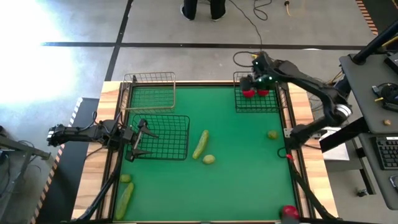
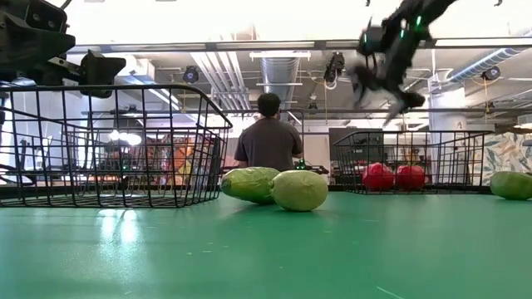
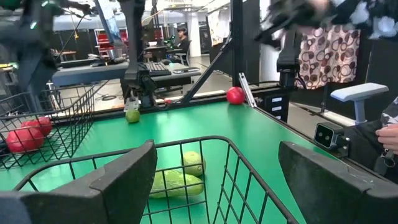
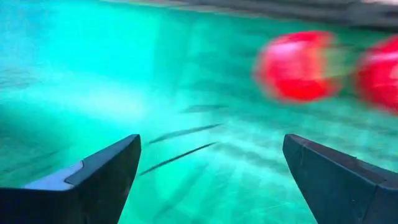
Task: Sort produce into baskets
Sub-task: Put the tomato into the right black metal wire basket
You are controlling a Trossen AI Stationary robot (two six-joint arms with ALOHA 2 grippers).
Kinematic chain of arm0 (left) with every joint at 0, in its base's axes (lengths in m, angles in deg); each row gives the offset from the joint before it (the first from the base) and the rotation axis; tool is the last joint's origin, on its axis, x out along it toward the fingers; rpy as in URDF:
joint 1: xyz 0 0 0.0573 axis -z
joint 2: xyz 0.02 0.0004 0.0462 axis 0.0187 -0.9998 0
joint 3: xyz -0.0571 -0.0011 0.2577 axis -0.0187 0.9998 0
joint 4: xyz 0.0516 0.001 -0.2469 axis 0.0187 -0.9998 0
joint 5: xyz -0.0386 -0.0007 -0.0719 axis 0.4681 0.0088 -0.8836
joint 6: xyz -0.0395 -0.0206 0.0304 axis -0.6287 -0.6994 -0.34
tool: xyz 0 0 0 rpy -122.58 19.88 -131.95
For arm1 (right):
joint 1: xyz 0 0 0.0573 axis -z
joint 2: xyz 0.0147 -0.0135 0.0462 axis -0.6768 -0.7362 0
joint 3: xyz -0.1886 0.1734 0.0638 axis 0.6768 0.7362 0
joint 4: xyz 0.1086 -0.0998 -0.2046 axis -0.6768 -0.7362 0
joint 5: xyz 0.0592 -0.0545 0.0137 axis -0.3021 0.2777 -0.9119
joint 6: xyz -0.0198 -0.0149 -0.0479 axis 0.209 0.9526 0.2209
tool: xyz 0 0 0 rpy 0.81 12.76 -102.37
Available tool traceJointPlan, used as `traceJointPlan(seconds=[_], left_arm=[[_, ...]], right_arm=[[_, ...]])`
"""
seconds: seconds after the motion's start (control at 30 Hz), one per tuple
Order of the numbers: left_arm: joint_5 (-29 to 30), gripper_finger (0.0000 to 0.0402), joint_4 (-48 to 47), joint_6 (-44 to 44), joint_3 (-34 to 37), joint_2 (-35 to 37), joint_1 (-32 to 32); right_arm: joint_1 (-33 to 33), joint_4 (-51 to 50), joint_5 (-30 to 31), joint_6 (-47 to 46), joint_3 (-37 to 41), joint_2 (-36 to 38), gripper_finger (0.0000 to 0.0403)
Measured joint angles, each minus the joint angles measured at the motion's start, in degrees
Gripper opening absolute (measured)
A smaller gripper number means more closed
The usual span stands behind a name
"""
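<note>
Red tomatoes (image 1: pixel 255 93), two of them, lie in the black wire basket (image 1: pixel 256 104) at the desk's far right corner. Just above them hangs the right end effector (image 1: pixel 263 78), fingers spread and empty. Left end effector (image 1: pixel 140 138), also spread, hovers over another black basket (image 1: pixel 168 138).

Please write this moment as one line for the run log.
right claw: open, above black basket | inside: two tomatoes | left claw: open, over near black basket

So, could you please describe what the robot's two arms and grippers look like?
Both arms are dark, slim and jointed. The left gripper ends in two flat, wedge-shaped black fingers. The right gripper has the same black fingers, small green lights glowing at its wrist, and a pale joint lower on its arm.
</note>
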Motion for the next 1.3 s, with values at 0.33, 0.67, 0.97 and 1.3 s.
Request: traceJointPlan(seconds=[0.33, 0.67, 0.97, 1.3], left_arm=[[0.0, 0.0318, 0.0, 0.0, 0.0, 0.0, 0.0], [0.0, 0.0318, 0.0, 0.0, 0.0, 0.0, 0.0], [0.0, 0.0318, 0.0, 0.0, 0.0, 0.0, 0.0], [0.0, 0.0318, 0.0, 0.0, 0.0, 0.0, 0.0]], right_arm=[[-39.1, 0.2, 3.1, -23.5, -0.4, 9.4, 0.0386], [-76.6, -4.1, 14.6, -66.5, -0.3, 1.4, 0.0386], [-94.4, -3.5, -4.1, -95.7, -0.5, -11.5, 0.0386], [-98.4, -2.7, -28.3, -96.6, -2.3, -22.4, 0.0386]])
